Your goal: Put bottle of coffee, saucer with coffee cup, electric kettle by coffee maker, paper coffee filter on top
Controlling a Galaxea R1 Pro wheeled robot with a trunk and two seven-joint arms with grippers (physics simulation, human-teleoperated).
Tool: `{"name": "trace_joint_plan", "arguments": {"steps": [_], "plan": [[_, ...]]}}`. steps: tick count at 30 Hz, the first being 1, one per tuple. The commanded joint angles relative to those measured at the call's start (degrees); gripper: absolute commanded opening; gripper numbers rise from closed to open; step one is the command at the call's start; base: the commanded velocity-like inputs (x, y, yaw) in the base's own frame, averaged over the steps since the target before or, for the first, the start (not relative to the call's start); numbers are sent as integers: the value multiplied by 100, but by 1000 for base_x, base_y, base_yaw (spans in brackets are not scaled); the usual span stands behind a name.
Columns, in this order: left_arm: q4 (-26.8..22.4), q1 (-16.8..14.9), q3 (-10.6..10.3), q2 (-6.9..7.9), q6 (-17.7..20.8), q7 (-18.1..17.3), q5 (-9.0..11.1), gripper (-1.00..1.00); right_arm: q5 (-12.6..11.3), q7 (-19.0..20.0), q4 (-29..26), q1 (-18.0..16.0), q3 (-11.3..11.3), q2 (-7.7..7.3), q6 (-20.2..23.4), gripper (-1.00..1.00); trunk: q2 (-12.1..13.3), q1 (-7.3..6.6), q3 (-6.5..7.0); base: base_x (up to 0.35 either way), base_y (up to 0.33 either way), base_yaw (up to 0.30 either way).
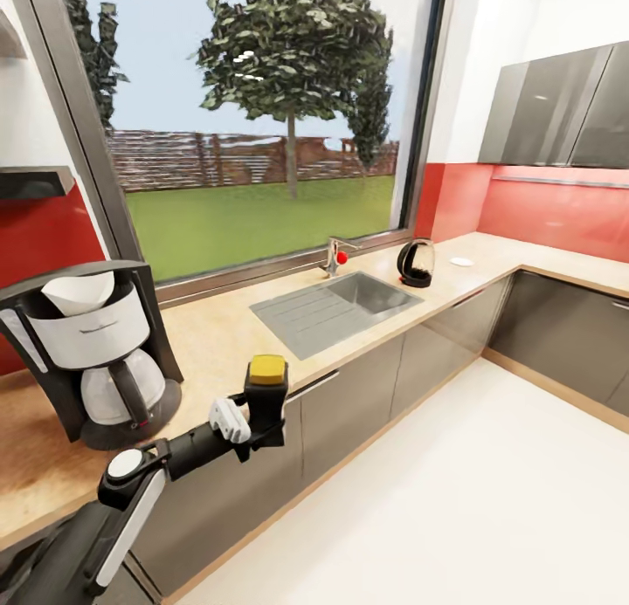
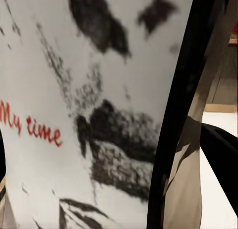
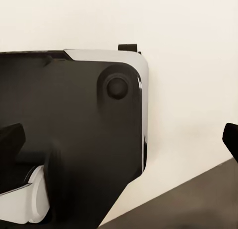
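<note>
Bottle of coffee (image 1: 266, 402) with its yellow cap stands upright in my left gripper (image 1: 253, 417), which is clamped on it just off the countertop's (image 1: 218, 334) front edge. Its label is in plain view between the fingers. My right gripper's fingertips look apart. Coffee maker (image 1: 92, 347) carries a white paper filter (image 1: 79, 292); the glossy electric kettle (image 1: 416, 262) sits beside the steel sink (image 1: 332, 306).

A big window (image 1: 262, 125) shows a green lawn, a tree and a wooden fence in daylight, under it a pale wooden countertop (image 1: 218, 334) with a steel sink (image 1: 336, 308), dark grey cabinets (image 1: 419, 360), a red backsplash (image 1: 550, 208) and a white floor (image 1: 463, 509).
</note>
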Motion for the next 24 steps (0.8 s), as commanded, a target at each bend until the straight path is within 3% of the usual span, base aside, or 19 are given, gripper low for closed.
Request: {"name": "trace_joint_plan", "arguments": {"steps": [1, 3, 8, 11, 24], "plan": [[-4, -2, -3, 4, 53, -44, 162, -100, 50, 24, -4, -3, -49, 0, 5, 100, -12, 4, -13, 0, 0, 36], [-8, 0, -1, 4, 48, -97, 340, -100, 50, 24, -9, -3, -49, 3, 4, 100, -12, 4, -13, 0, 0, 161], [-10, 2, 15, 12, 73, -126, 572, -100, 50, 24, -11, -3, -49, 5, 4, 100, -12, 4, -13, 0, 0, 253], [-10, 1, 131, 13, 103, -121, 711, -100, 50, 24, -42, -3, -49, 7, 4, 100, -12, 4, -13, 0, 0, 274], [5, 24, 150, -4, 129, -111, 698, -100, 50, 24, -134, -3, -49, 8, 4, 100, -12, 4, -13, -5, 0, 277]]}}
